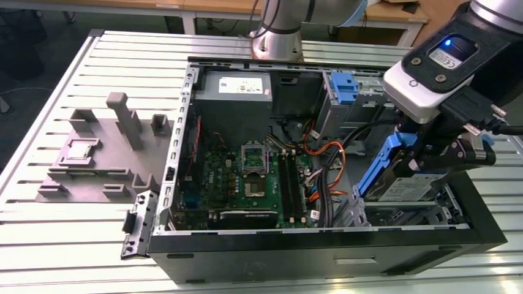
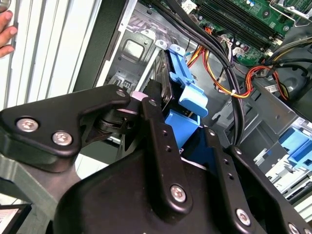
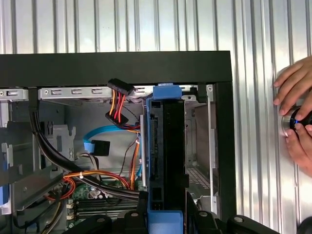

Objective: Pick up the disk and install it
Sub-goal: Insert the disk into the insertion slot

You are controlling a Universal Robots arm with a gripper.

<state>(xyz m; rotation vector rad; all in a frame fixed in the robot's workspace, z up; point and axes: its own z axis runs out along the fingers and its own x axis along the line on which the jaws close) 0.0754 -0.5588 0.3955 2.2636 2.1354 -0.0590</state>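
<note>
Pincer point(image 1: 427, 160) clamped on the disk point(image 1: 406, 185), which sits tilted at the lower-right corner of the open PC case point(image 1: 327, 251). Case sits on ribbed metal surface point(image 1: 65, 245), with grey fixture point(image 1: 102, 159) at frame left and wooden desk point(image 1: 163, 5) along the top edge.

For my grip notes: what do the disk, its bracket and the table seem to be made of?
The disk: likely metal, grey and dull beside a paper-like label. Its bracket: apparently plastic, evenly blue, smooth, moulded. The table: probably aluminium, pale silvery slats with grooves.
</note>
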